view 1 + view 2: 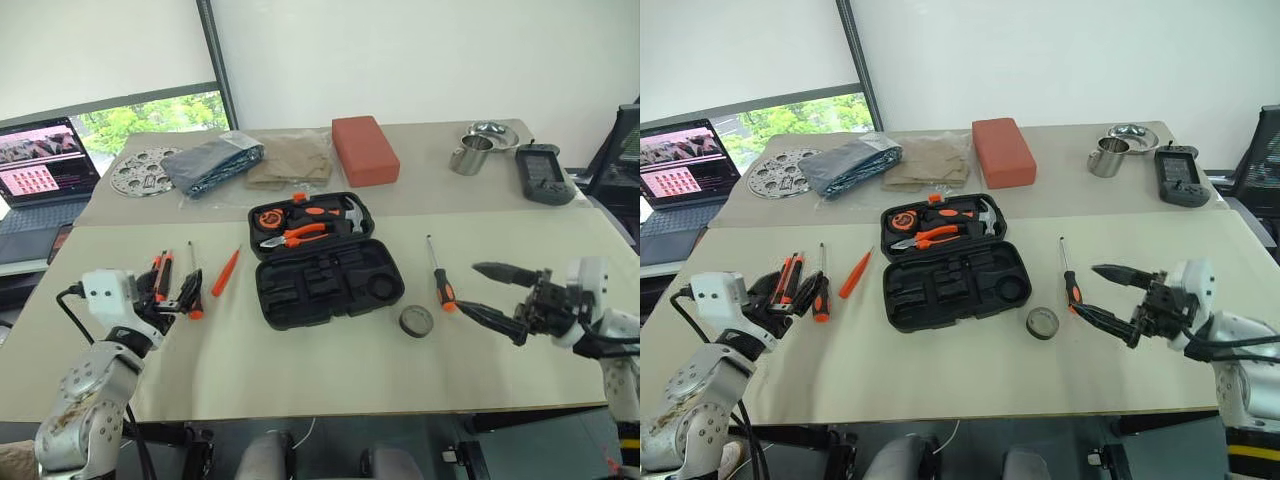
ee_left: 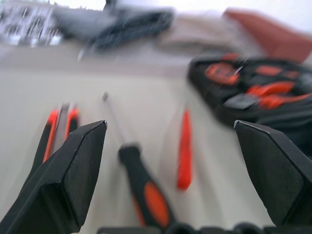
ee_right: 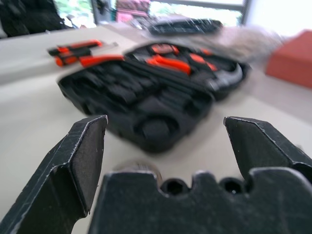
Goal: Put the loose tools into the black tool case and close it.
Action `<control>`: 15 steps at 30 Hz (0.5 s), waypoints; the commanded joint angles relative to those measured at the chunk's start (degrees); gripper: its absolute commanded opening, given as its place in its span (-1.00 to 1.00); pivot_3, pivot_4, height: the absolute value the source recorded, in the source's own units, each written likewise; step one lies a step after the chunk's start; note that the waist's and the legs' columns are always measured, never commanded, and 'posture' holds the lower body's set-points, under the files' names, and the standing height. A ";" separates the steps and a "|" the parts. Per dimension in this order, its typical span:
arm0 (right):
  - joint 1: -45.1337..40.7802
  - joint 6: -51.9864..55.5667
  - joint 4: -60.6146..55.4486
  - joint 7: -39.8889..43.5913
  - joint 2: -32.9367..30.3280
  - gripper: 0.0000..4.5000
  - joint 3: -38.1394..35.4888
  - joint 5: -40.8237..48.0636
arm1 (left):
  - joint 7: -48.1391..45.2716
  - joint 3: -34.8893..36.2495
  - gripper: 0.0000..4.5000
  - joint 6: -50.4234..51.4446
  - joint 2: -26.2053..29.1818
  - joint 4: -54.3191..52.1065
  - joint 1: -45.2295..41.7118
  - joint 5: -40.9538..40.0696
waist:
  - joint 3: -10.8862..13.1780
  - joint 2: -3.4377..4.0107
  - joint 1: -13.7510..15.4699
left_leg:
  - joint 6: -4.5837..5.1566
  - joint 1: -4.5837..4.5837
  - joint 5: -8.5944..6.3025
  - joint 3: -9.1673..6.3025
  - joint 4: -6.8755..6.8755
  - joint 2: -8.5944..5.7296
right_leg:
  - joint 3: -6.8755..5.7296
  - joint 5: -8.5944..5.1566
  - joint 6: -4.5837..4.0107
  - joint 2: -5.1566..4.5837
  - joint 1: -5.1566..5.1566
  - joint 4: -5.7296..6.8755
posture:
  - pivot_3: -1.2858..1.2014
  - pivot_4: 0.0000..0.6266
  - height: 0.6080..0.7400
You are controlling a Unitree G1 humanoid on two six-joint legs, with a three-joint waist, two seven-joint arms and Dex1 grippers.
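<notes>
The black tool case (image 1: 330, 285) lies open mid-table, with empty slots in its near half and pliers, a hammer and a tape measure in its far half. Left of it lie a slim orange screwdriver (image 1: 226, 272), a black-handled screwdriver (image 2: 141, 185) and the utility knife (image 1: 160, 272). My left gripper (image 1: 178, 298) hovers open just short of these, and the screwdriver handle lies between its fingers in the left wrist view. Right of the case lie another screwdriver (image 1: 440, 280) and the grey tape roll (image 1: 416, 321). My right gripper (image 1: 470, 287) is open and empty, pointing toward them.
On the far table are a red-orange block (image 1: 364, 148), folded cloths (image 1: 213, 160), a round metal disc (image 1: 143, 170), a metal cup (image 1: 470, 155) and a black handheld device (image 1: 543, 172). A laptop (image 1: 40, 165) stands at far left.
</notes>
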 commanded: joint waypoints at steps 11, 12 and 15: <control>-5.39 6.31 -10.01 -4.24 -0.25 0.98 2.77 2.14 | 14.54 -1.43 1.00 19.57 -0.60 1.76 -8.47 5.29 | 0.02 -0.05 0.12 | -0.06 -0.04 0.02 -0.07 0.03 -0.01 | 0.06 0.01 -0.02 0.08 0.02 -0.01 | 0.03 -0.52 0.94; -5.41 6.48 -10.20 -4.36 -0.29 0.98 2.71 2.22 | 14.37 -1.69 1.00 20.22 -0.49 2.08 -8.76 5.62 | 0.03 -0.06 0.11 | -0.07 -0.03 0.03 -0.07 0.04 -0.01 | 0.06 0.01 -0.02 0.08 0.03 0.01 | 0.03 -0.52 0.94; -5.57 6.92 -10.66 -4.80 -0.52 0.98 2.61 2.44 | 13.80 -3.02 1.00 21.87 0.07 3.66 -9.79 6.42 | 0.03 -0.06 0.07 | -0.07 -0.01 0.03 -0.07 0.03 -0.01 | 0.08 0.01 -0.02 0.09 0.04 0.01 | 0.03 -0.52 0.94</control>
